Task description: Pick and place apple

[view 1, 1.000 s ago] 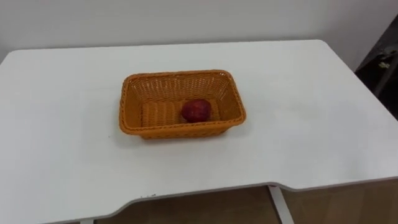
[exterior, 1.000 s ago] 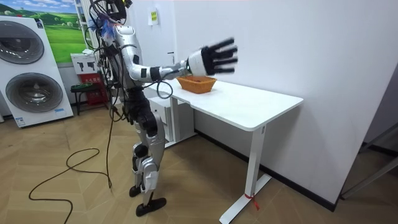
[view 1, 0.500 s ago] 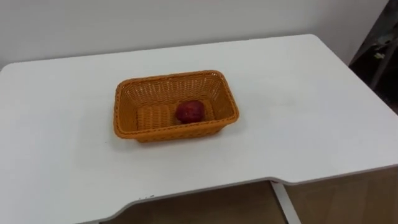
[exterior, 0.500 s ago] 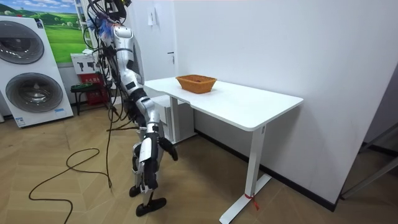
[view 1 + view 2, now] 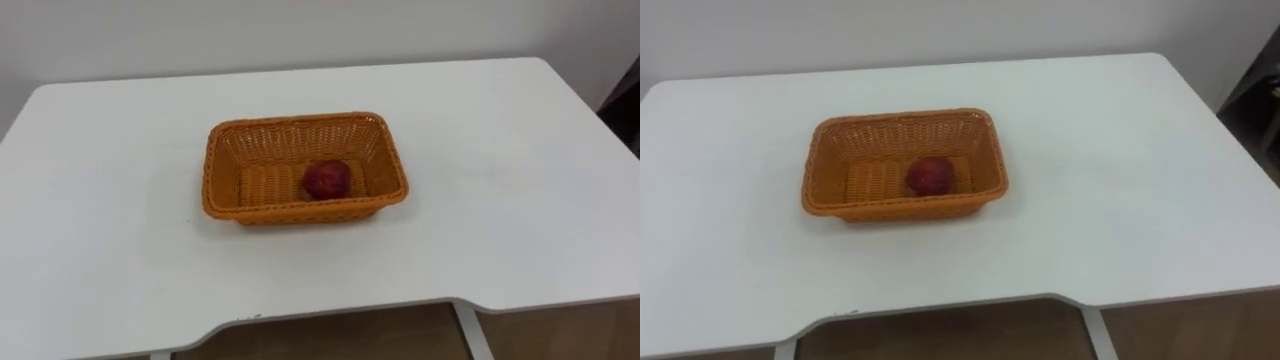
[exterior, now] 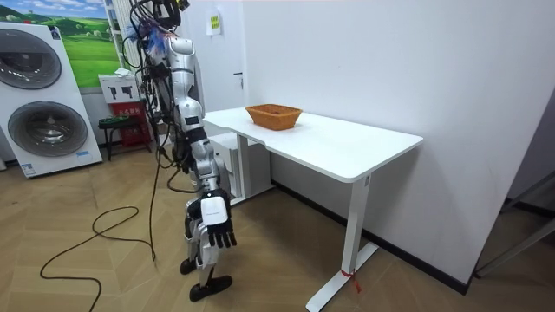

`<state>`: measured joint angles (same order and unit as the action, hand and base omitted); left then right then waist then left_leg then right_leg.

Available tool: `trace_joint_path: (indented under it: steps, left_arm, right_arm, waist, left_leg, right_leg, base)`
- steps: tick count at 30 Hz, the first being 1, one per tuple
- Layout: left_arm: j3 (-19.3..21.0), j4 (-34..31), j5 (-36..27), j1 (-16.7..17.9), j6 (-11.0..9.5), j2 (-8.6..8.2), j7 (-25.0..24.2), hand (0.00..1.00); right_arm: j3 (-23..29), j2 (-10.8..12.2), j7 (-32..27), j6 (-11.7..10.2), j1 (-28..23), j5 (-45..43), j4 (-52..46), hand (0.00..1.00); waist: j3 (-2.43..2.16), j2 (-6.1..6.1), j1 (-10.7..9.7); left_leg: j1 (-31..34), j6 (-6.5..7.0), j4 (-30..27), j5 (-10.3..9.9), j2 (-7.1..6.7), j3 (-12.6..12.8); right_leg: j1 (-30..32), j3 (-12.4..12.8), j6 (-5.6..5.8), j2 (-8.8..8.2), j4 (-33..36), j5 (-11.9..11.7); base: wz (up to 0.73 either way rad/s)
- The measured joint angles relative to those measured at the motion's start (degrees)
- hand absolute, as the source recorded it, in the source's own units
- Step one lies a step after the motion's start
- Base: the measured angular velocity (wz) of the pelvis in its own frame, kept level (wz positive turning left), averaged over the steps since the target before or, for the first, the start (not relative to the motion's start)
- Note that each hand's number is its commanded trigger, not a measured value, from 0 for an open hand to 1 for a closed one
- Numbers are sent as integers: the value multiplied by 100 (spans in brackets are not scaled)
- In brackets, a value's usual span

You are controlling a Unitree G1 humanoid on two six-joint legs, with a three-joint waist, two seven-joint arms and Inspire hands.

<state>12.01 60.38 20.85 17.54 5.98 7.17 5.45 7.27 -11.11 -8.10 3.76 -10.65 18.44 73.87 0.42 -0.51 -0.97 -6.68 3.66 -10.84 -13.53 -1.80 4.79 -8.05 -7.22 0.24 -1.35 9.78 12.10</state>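
A dark red apple (image 5: 326, 179) lies inside an orange woven basket (image 5: 297, 120), right of the basket's middle and near its front wall. The basket stands on the white table (image 5: 500, 200), slightly left of centre. The right eye view has the same apple (image 5: 931, 175) in the basket (image 5: 900, 117). In the room view I stand at the table's end nearest the basket (image 6: 273, 115). My right hand (image 6: 216, 230) hangs down beside my leg, well below the tabletop, fingers relaxed and holding nothing.
The table (image 6: 347, 147) backs against a white wall, with its curved front edge towards me. Two washing machines (image 6: 43, 95) stand at the room view's left, behind me. Open wooden floor (image 6: 286, 277) lies around the table's legs.
My right arm, stretched out over the table a second ago, has swung down to my side. The eye views shifted a little; the apple and basket stayed put.
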Motion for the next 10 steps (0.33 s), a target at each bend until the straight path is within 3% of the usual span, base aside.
trace_joint_path:
  steps: [3, 10]
  left_arm:
    - [-245, 119, 7, -48, 43, -7, -11, 0]
    - [-672, 306, 7, -134, 172, -53, -121, 0]
  right_arm:
    - [-314, 8, 271, 12, 128, -615, -5, 0]
    - [-907, 42, 698, 123, 294, -1416, 4, 0]
  waist:
    - [4, 56, 14]
    - [-2, 31, 24]
  left_leg:
    - [-3, -3, 13, -2, 2, -5]
    - [-4, -3, -6, -2, 1, -44]
  right_leg:
    - [-5, 11, 0, 5, 1, 0]
    - [-33, -63, 0, -5, 0, 1]
  base:
    - [0]
    - [4]
